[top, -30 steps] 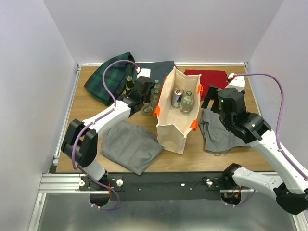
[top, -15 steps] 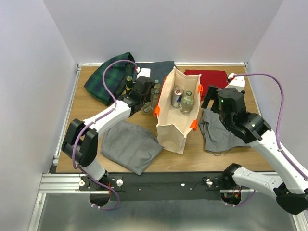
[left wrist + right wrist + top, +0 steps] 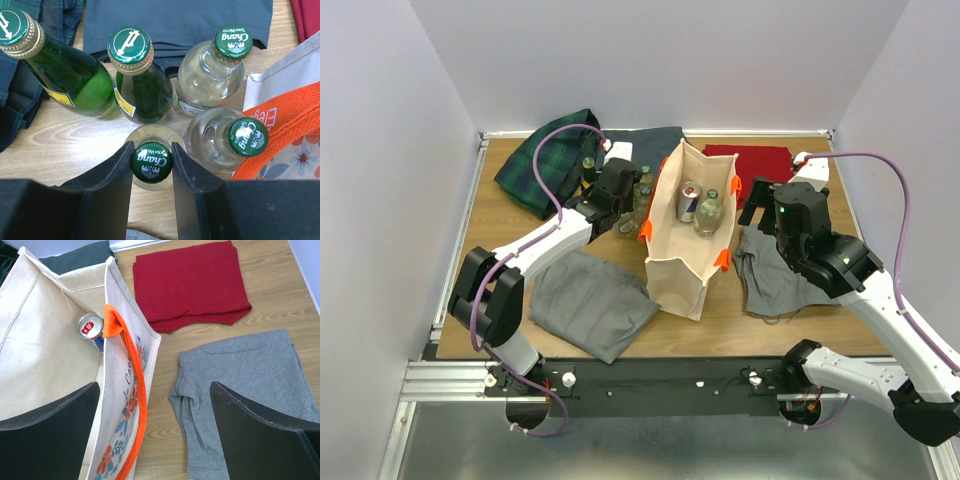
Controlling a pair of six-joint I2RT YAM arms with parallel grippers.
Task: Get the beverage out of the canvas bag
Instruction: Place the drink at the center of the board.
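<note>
Only the left wrist view shows the left pincer (image 3: 151, 154) clenched on the green crown cap of a clear glass bottle (image 3: 150, 135), upright on the wooden bench (image 3: 60, 145). Overhead, the stiff cream canvas bag (image 3: 678, 262) holds a metal can (image 3: 688, 203) and a second bottle (image 3: 709, 212). The right pincer (image 3: 154, 386) is spread wide, released, to the right of the bag's orange webbing handle (image 3: 134, 390).

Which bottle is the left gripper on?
Start at the tall cream canvas bag with orange handles; five bottles stand left of it. The left gripper pinches the green-capped clear glass bottle nearest the arm bases; its clear twins stand nearer the bag.
</note>
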